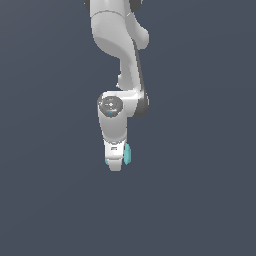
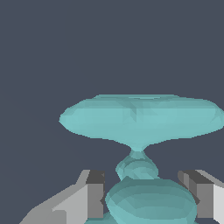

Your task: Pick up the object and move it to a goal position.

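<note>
The white arm (image 1: 120, 75) hangs down over the middle of the plain grey surface (image 1: 45, 200). Its fingers (image 2: 94, 197) stand narrowly apart on either side of the turquoise dumbbell-like piece (image 2: 140, 118), apparently holding it between the pads. In the exterior view, turquoise (image 1: 127, 154) pokes out on both sides of the gripper (image 1: 115, 162) tip. The wrist view shows one flared end between the fingers, the other beyond them.

The white arm (image 1: 120, 65) is hung straight down, and the gripper (image 1: 116, 164) is closed on a turquoise piece (image 2: 142, 118).
</note>
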